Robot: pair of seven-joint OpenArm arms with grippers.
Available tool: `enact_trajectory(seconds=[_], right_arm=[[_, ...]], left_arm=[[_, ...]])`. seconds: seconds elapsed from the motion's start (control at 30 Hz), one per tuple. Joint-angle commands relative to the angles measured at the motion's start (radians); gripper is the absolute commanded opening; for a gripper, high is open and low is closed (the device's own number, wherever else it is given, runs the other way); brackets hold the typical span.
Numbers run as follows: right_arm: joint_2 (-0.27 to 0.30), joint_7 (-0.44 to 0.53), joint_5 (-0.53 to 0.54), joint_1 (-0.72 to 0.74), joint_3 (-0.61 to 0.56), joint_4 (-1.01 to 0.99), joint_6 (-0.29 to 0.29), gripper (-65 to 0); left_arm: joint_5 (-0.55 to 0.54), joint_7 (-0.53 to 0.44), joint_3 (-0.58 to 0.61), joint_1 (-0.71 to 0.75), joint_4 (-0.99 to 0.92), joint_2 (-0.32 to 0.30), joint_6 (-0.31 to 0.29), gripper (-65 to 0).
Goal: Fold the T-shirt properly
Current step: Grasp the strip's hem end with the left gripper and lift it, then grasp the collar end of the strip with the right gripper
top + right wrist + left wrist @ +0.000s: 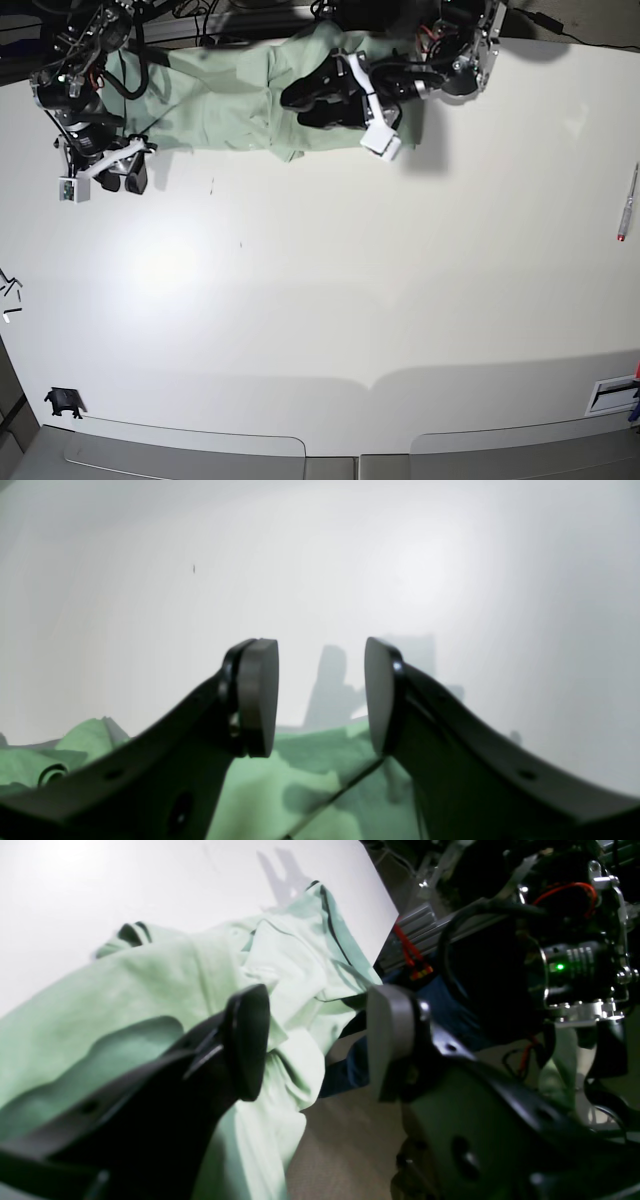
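Observation:
The pale mint-green T-shirt (230, 90) lies crumpled along the far edge of the white table (350, 300), and part of it hangs over that edge. My left gripper (308, 104) is open and empty, just over the shirt's right part. In the left wrist view its open jaws (317, 1045) frame bunched folds of the shirt (125, 990). My right gripper (122, 178) is open and empty over bare table, just in front of the shirt's left end. In the right wrist view (320, 695) the shirt (300, 780) shows low between the fingers.
A pen (627, 205) lies near the table's right edge. A small black part (63, 402) sits at the front left corner, and small bits (10, 290) lie at the left edge. Cables and arm bases crowd the far edge behind the shirt.

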Motion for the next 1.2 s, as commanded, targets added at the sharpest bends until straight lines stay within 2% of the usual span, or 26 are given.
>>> enact_trajectory(seconds=[0.0, 0.23, 0.37, 0.47, 0.67, 0.83, 0.93, 1.0, 1.17], right_arm=[[0.014, 0.023, 0.018, 0.008, 0.005, 0.015, 0.002, -39.0], [0.026, 0.023, -0.017, 0.008, 0.005, 0.015, 0.001, -39.0], [0.067, 0.014, -0.038, 0.006, 0.012, 0.014, 0.001, -38.9], [0.123, -0.009, -0.039, -0.008, 0.020, -0.007, 0.001, -38.8], [0.243, 0.005, -0.012, -0.031, 0.085, -0.191, -0.001, -25.4], [0.352, -0.004, 0.160, -0.031, 0.128, -0.455, 0.018, -25.1], [0.400, -0.060, 0.330, -0.027, 0.128, -0.610, 0.110, -25.1], [0.414, -0.118, 0.465, -0.020, 0.128, -0.704, 0.157, -25.1], [0.408, -0.272, 0.677, 0.008, 0.128, -0.861, 0.157, -25.1]], left_arm=[[-0.028, -0.018, 0.002, -0.006, 0.018, 0.003, -0.013, -35.8], [0.055, 0.010, -0.001, -0.005, 0.052, -0.015, -0.013, -35.8], [0.056, 0.040, -0.002, -0.003, 0.094, -0.045, -0.013, -35.8], [0.088, 0.043, -0.008, -0.003, 0.110, -0.059, -0.013, -35.8], [0.129, 0.035, -0.008, -0.003, 0.110, -0.085, -0.013, -35.8], [0.129, 0.035, -0.007, -0.003, 0.110, -0.091, -0.013, -35.8], [0.129, 0.034, -0.007, -0.003, 0.110, -0.091, -0.013, -35.8], [0.129, 0.023, -0.008, -0.003, 0.110, -0.091, -0.013, -35.8], [0.129, 0.009, -0.008, -0.003, 0.110, -0.091, -0.013, -35.8]])
